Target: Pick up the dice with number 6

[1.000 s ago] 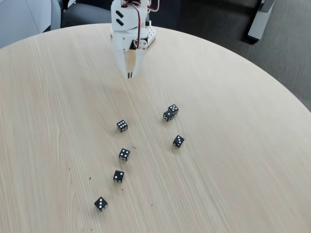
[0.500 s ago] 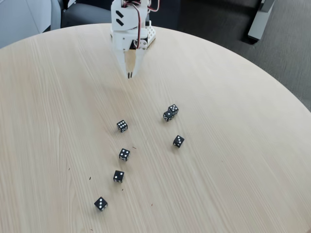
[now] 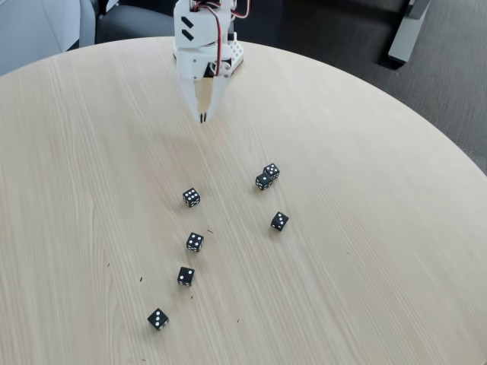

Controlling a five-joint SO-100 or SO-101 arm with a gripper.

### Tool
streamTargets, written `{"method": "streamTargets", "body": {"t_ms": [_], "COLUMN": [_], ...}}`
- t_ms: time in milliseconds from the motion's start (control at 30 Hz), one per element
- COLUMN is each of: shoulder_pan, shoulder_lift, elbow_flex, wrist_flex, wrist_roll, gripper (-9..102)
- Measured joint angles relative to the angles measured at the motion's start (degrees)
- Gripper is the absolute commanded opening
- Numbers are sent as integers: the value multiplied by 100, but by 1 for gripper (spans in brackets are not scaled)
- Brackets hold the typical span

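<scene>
Several small black dice with white pips lie scattered on the round wooden table (image 3: pixel 365 251). The die (image 3: pixel 191 198) near the middle shows a dense top face that looks like six pips, so I take it for the dice with number 6; the pips are small. My white gripper (image 3: pixel 202 118) hangs point-down at the far side of the table, about a hand's length beyond that die. Its fingers are pressed together with nothing between them.
Two dice touch each other (image 3: pixel 267 176) to the right, and one (image 3: pixel 279 221) lies below them. Three more run toward the near edge: (image 3: pixel 195 242), (image 3: pixel 186 276), (image 3: pixel 157 319). The arm's base (image 3: pixel 205 38) stands at the table's far edge.
</scene>
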Motion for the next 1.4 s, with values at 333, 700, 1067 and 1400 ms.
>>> {"method": "streamTargets", "body": {"t_ms": [333, 700, 1067, 1400], "shoulder_pan": [44, 35, 26, 976], "shoulder_lift": [-1380, -5871, -7717, -7770], "elbow_flex": [-1160, -4570, -5880, -6003], "wrist_flex": [-1397, -1494, -457, -413], "wrist_roll": [1037, 2900, 3480, 3384], "gripper": [3, 6, 16, 20]}}
